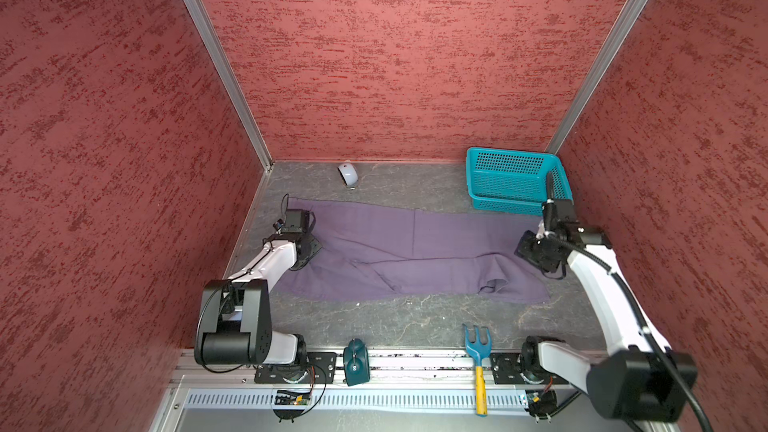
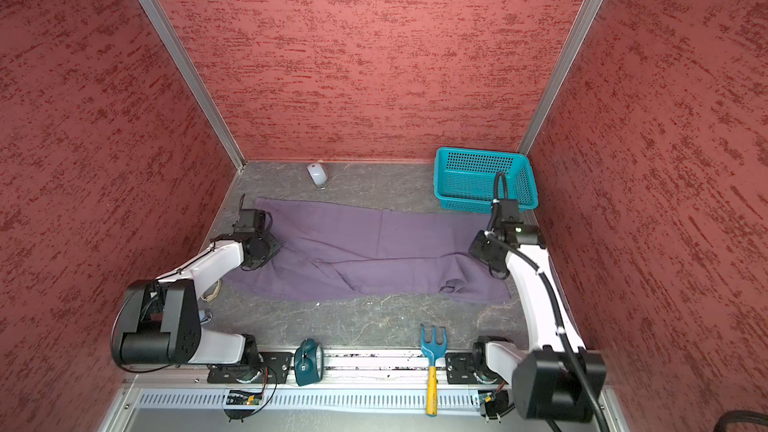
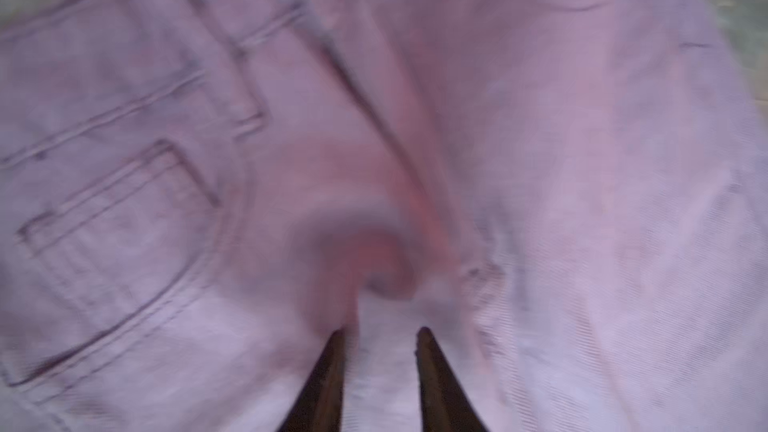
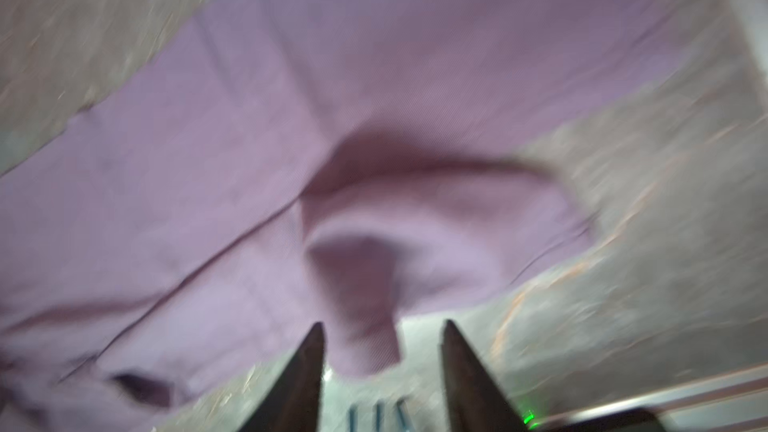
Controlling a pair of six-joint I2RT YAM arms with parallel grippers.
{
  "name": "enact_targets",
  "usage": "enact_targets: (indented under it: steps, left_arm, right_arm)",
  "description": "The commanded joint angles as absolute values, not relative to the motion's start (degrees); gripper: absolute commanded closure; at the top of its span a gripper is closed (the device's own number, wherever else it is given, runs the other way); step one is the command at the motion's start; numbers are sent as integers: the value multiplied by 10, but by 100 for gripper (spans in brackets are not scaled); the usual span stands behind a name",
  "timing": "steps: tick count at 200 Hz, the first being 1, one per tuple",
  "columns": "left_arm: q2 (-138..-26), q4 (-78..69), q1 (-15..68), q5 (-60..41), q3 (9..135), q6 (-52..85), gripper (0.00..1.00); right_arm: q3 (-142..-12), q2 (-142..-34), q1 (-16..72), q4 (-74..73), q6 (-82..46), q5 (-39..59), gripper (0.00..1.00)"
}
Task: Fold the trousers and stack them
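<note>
Across the table (image 1: 415, 326), trousers (image 1: 415, 255), waist (image 1: 297, 282) left.

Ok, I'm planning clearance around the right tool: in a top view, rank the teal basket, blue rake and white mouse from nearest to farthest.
1. teal basket, just behind the right tool, in the far right corner.
2. blue rake, at the front edge, right of centre.
3. white mouse, by the far wall, left of centre.

trousers (image 1: 415, 251): matt woven cloth, faint twill ribs, stitched seams
basket (image 1: 507, 189): smooth perforated plastic
table (image 1: 415, 322): matt, marbled grey
walls (image 1: 395, 56): rough, mottled texture
mouse (image 1: 348, 174): smooth, slightly glossy plastic
rail (image 1: 415, 361): bare metal
</note>
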State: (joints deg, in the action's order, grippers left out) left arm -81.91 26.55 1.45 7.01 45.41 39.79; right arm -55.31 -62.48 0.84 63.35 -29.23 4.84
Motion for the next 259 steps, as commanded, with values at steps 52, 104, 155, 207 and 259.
enact_targets:
  steps: [52, 104, 155, 207, 259]
  left_arm:
    - [-863, 256, 157, 86, 500, 417, 44]
    - [-880, 264, 199, 72, 498, 424, 38]
    - [-951, 264, 241, 66, 536, 428, 48]
    - [-1016, 277, 234, 47, 585, 406, 100]
    - [-993, 269, 183, 24, 607, 396, 100]
  right_arm:
    - [-439, -627, 190, 655, -419, 10, 37]
    - [-455, -734, 193, 556, -383, -59, 34]
    - [-488, -828, 193, 503, -336, -64, 46]
    - [-543, -810, 189, 591, -308, -75, 100]
    - [-612, -697, 147, 726, -331, 18, 100]
